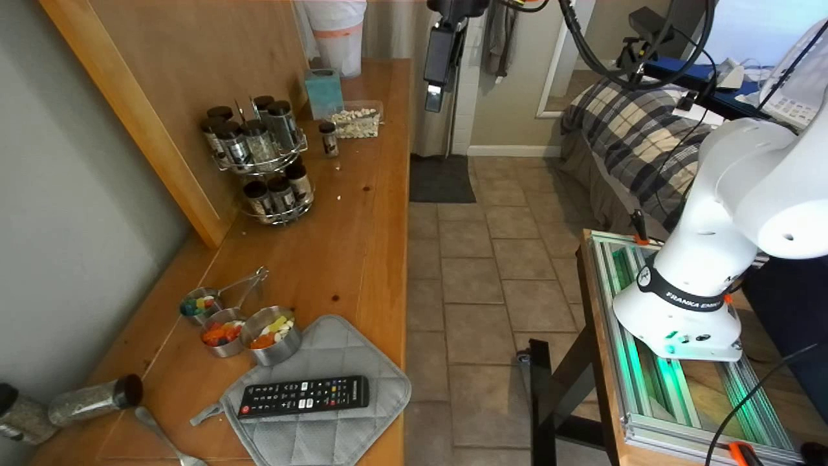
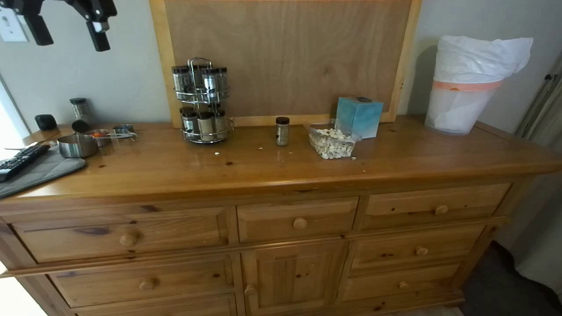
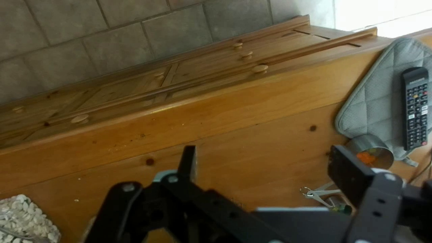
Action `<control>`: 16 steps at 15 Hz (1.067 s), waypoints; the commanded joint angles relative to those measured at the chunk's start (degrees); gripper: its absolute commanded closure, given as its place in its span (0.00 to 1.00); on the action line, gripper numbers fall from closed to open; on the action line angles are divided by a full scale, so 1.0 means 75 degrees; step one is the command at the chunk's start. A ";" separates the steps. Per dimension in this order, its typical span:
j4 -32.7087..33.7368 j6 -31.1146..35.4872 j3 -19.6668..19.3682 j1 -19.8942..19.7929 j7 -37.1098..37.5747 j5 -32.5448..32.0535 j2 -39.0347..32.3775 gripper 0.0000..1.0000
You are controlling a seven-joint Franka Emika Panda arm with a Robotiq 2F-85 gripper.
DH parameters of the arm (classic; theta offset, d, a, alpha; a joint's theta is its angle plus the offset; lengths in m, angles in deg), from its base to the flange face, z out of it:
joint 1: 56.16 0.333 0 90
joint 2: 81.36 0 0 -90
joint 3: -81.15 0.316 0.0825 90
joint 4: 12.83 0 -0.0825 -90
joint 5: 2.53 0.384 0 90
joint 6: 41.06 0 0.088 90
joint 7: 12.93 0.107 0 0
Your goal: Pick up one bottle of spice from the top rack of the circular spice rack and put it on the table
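Table [image 1: 362,217] is orange-brown, wood-grained, with dark knots [image 1: 335,298]. Circular spice rack [image 2: 207,141] is silver; jar caps [image 1: 279,107] are dark. Gripper [image 2: 74,46] is black. Robot arm [image 1: 718,213] is white, its band [image 1: 660,285] black with white lettering [image 1: 692,301]. Pad [image 1: 330,440] is quilted grey. Remote control [image 1: 304,396] is black with white and red buttons [image 1: 302,403]. Box [image 2: 356,117] is blue-green. Bedspread [image 1: 627,126] is black, cream and tan plaid.
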 commanded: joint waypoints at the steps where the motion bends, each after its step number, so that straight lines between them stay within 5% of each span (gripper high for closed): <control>1: 0.0363 0.0869 0.0130 -0.0099 0.0391 -0.0359 -0.0758 0.00; 9: 0.1287 0.3056 0.0340 -0.0104 0.2373 -0.1778 -0.2359 0.00; 16: 0.1731 0.4069 0.0285 0.0133 0.3425 -0.2263 -0.3052 0.00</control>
